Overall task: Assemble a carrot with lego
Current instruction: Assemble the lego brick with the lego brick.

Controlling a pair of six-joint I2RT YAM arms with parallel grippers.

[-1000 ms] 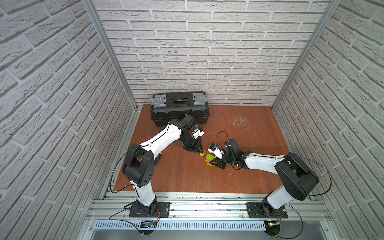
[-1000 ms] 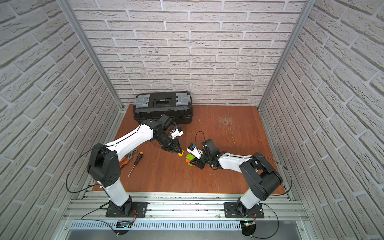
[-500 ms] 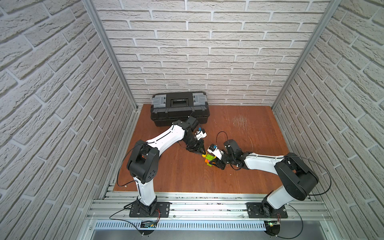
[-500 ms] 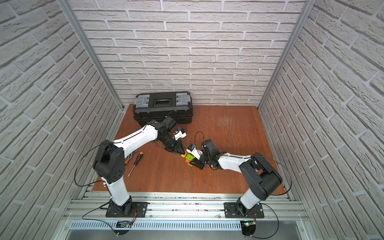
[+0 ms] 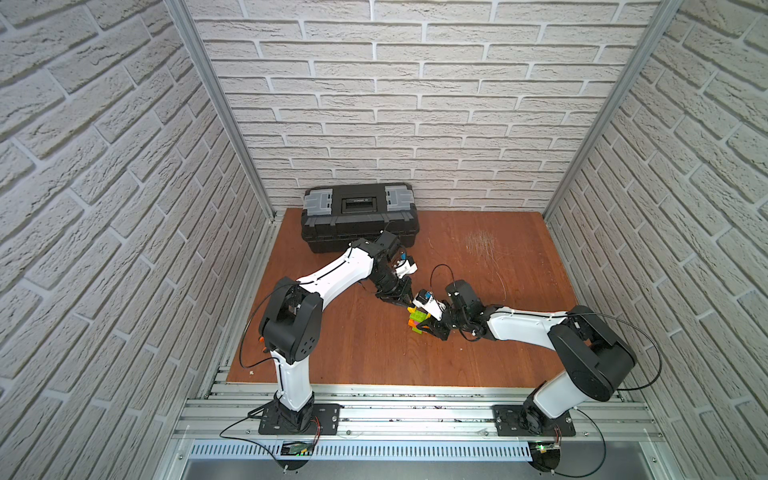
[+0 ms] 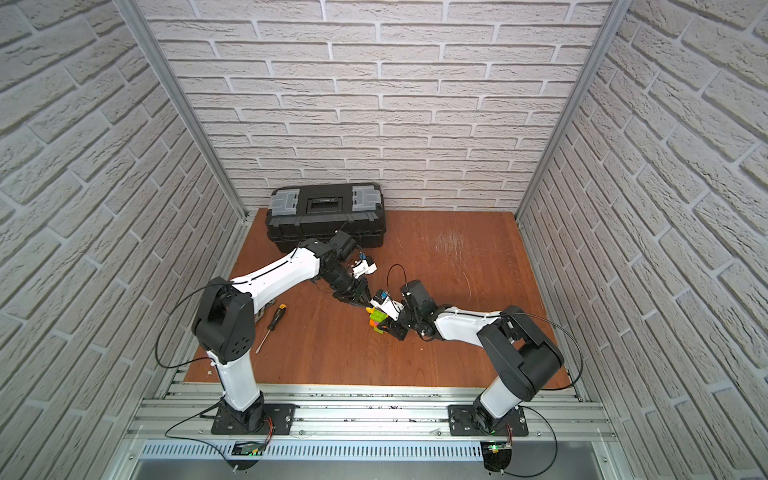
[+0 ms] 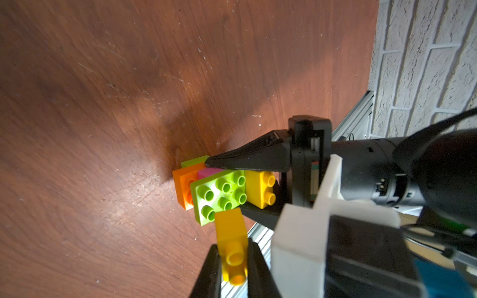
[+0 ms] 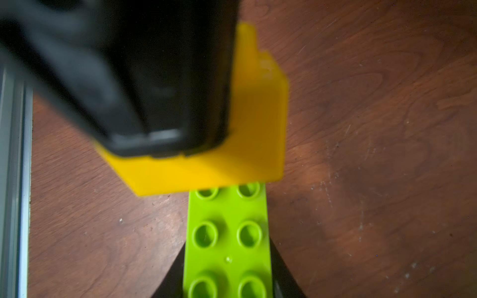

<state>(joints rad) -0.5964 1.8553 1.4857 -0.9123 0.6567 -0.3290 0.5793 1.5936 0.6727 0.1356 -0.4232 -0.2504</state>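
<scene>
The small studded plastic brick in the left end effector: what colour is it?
The small studded plastic brick is yellow, clearest in the left wrist view.

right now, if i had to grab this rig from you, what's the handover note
Left pincer: shut on a loose yellow brick.
Right pincer: shut on the carrot, mid-table, studs toward the left arm.
Done: orange, pink, lime-green and a first yellow joined.
To do: press the held yellow brick onto the lime-green brick end studs; it looks not yet seated.
</scene>
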